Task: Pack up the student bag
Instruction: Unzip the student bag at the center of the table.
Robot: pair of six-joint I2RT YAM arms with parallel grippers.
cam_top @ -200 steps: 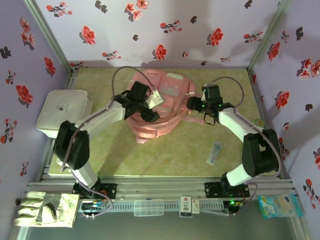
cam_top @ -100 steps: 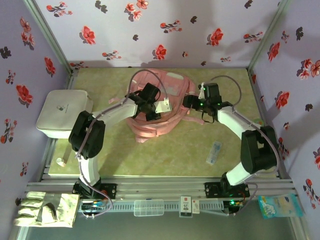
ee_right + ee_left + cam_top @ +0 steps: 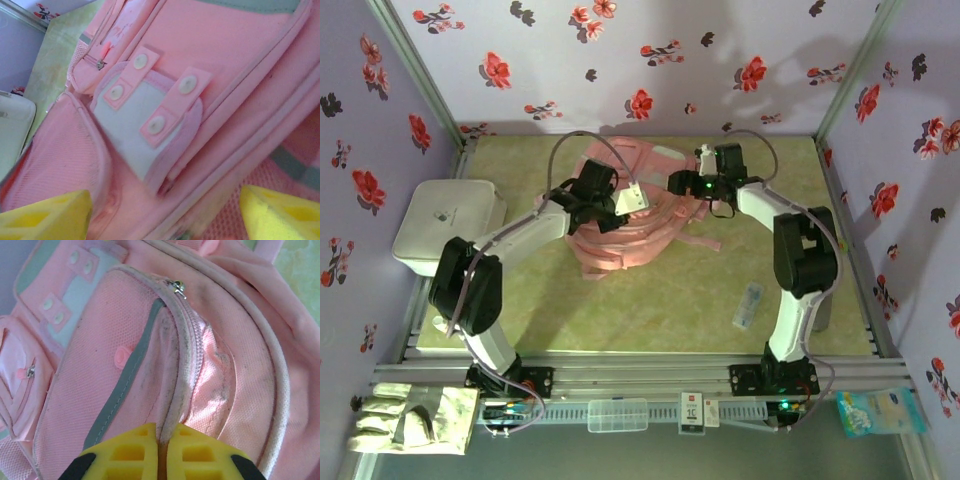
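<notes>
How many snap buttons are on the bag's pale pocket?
4, right wrist view: left-tab top snap, left-tab bottom snap, right-tab top snap, right-tab bottom snap. Others may be hidden.

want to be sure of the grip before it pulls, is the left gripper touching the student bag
Touching. In the left wrist view the left gripper is shut on the student bag, its piped zipper edge pinched between the yellow pads.

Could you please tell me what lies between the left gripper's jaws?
The left wrist view shows the left gripper with its jaws shut on a raised seam of the pink backpack.
</notes>
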